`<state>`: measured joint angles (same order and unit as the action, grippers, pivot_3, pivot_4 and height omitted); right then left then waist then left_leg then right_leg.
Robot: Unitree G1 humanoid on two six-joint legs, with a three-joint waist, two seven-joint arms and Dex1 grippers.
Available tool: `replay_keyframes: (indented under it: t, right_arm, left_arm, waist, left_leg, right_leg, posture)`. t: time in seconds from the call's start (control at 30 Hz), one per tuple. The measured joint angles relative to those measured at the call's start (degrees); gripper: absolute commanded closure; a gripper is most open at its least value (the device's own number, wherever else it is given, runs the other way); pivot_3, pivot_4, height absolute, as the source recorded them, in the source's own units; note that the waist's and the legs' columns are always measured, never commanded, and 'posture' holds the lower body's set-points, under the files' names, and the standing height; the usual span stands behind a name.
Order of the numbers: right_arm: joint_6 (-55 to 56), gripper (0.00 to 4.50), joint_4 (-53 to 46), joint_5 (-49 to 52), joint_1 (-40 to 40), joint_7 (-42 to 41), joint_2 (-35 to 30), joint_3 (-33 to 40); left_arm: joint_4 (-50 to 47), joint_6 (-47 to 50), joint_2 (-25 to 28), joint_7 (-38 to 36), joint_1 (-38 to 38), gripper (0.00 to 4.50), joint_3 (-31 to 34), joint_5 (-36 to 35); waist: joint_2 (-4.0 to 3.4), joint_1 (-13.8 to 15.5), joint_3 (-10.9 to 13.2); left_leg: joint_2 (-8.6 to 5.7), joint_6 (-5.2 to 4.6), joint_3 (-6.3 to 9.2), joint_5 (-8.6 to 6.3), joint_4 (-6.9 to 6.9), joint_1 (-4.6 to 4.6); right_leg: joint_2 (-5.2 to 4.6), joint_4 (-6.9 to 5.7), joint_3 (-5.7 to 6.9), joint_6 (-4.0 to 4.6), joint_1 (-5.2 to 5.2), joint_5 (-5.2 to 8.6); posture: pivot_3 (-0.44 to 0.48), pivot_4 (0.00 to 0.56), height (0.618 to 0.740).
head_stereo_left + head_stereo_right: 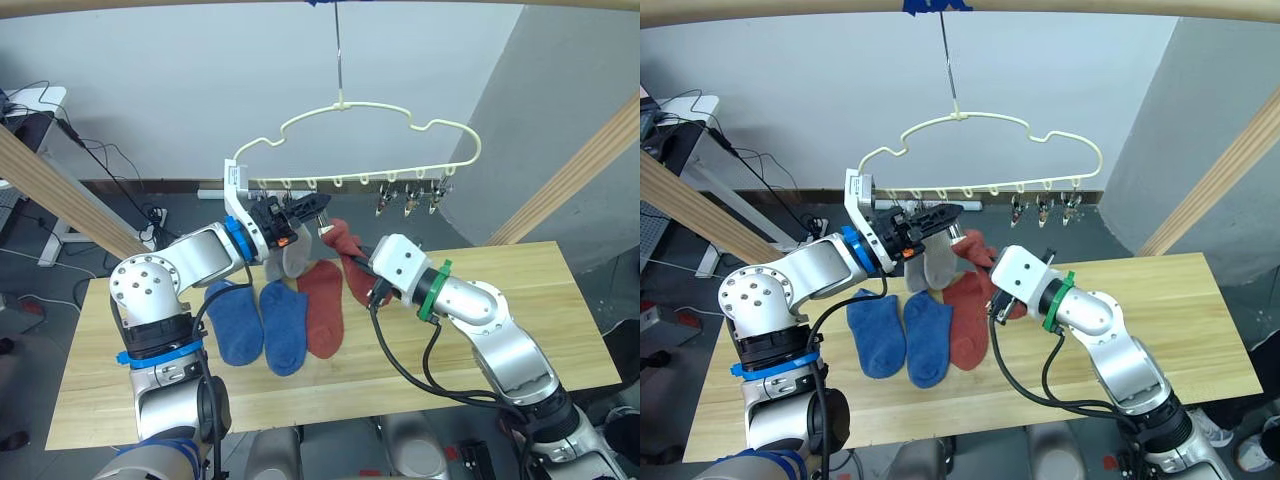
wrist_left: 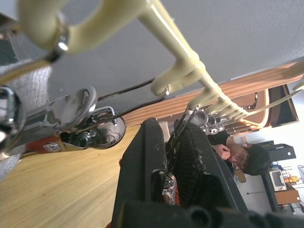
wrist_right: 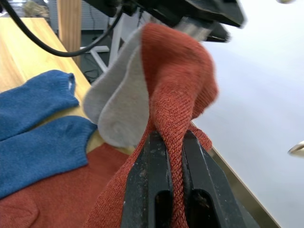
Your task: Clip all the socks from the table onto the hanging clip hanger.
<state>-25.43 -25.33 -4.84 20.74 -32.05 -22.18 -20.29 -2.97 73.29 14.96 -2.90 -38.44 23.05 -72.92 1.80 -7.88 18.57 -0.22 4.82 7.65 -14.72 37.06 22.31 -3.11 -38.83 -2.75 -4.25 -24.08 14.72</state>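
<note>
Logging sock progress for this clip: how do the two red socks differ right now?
One red sock is lifted off the table, pinched in the right gripper and bunched up beside the hanging grey socks. The other red sock lies flat on the table next to the blue socks, untouched. Both are the same rust-red knit, and neither is clipped to the hanger yet.

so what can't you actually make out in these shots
- Left pincer: what it squeezes; its own fingers cover it in the left wrist view.
- Grey socks: whether already clipped; that arm hides their tops in the head views.
- Clip hanger: its hook top, cut off by the picture's top edge.
</note>
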Motion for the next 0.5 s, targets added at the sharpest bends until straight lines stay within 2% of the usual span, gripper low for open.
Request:
replay_keyframes:
  t: [0.2,0.4,0.5]
  right_arm:
    - [0.06,4.47,0.82,-1.47,0.19,-0.07,-0.22,-1.13]
    - [0.11,4.5,0.84,-2.44,0.19,-0.09,-0.21,-1.15]
    - [0.11,4.5,0.84,-2.48,0.18,-0.1,-0.14,-1.14]
  left_arm:
    - [-0.14,-0.86,1.08,-0.19,0.02,4.31,-0.58,-0.02]
    - [-1.07,-2.24,2.63,-1.14,2.54,2.31,-3.03,1.01]
    - [-0.67,-2.2,2.64,-0.39,3.99,1.38,-3.82,1.33]
  waist:
    - [0.0,-0.03,0.0]
    - [0.0,-0.03,0.01]
    - [0.03,0.08,0.03]
  left_leg:
    - [0.01,0.0,0.01,0.0,-0.04,0.01]
    - [0.01,0.0,0.0,0.0,-0.06,0.05]
    - [0.01,0.0,0.08,0.0,-0.01,0.38]
  right_leg:
    - [0.0,0.02,0.01,0.0,-0.02,0.0]
    - [0.0,0.07,0.0,0.0,-0.06,0.0]
    - [0.0,0.05,0.07,0.02,-0.31,-0.01]
  posture:
    - [-0.193,0.325,0.74]
    - [-0.194,0.328,0.74]
    - [-0.191,0.33,0.74]
